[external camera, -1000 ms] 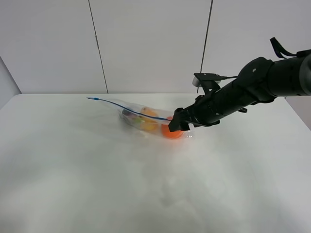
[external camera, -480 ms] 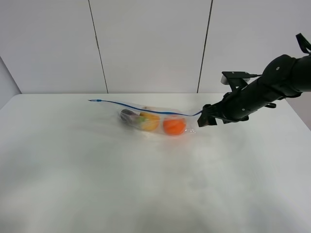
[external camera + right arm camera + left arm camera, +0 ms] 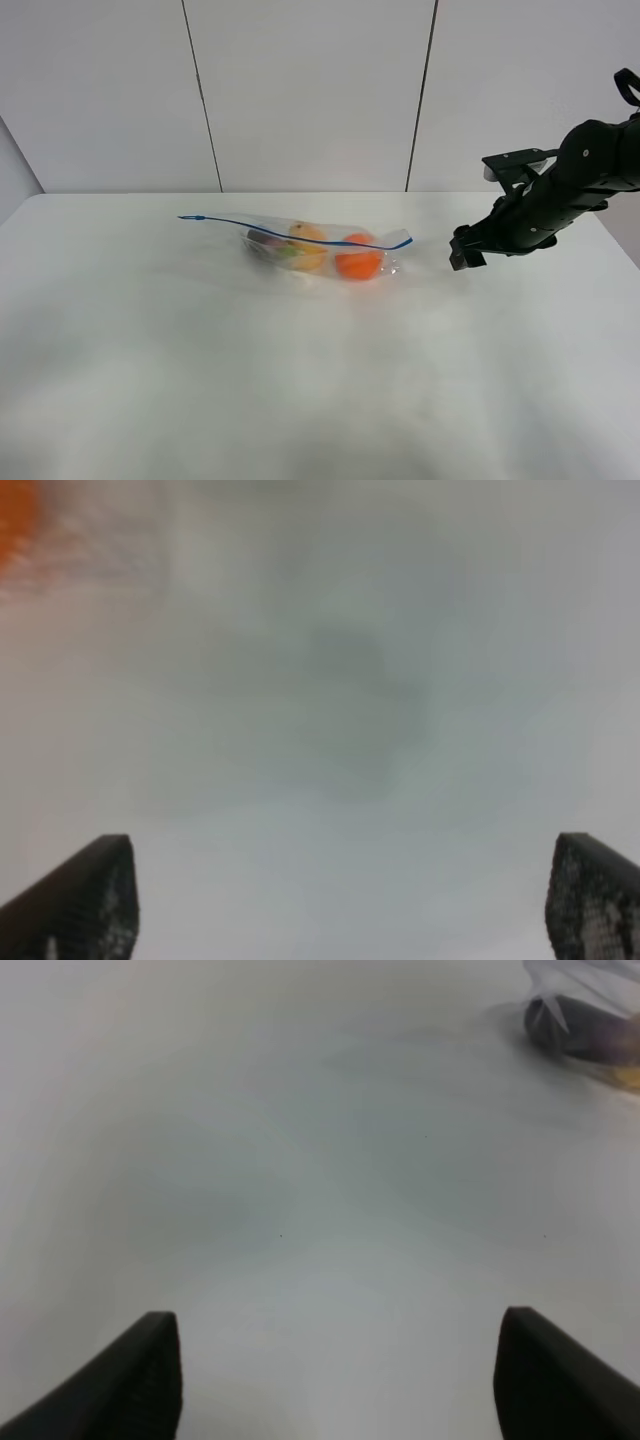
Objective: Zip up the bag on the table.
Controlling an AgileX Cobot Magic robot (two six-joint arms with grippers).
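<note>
Bag (image 3: 318, 250) flat on table (image 3: 200, 380), centre-far, blue zip strip (image 3: 300, 228) along far edge. Right gripper (image 3: 461, 254) just right of bag, apart, jaws wide, empty. Left gripper (image 3: 335, 1370) wide, empty, seen only in left wrist view; bag corner (image 3: 580, 1020) well ahead. No readable writing.

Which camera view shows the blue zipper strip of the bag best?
The exterior high view: the blue zipper strip runs in full along the top edge of the bag on the table. The left wrist view shows only a blurred corner of the bag, no strip. The right wrist view shows only an orange blur.
</note>
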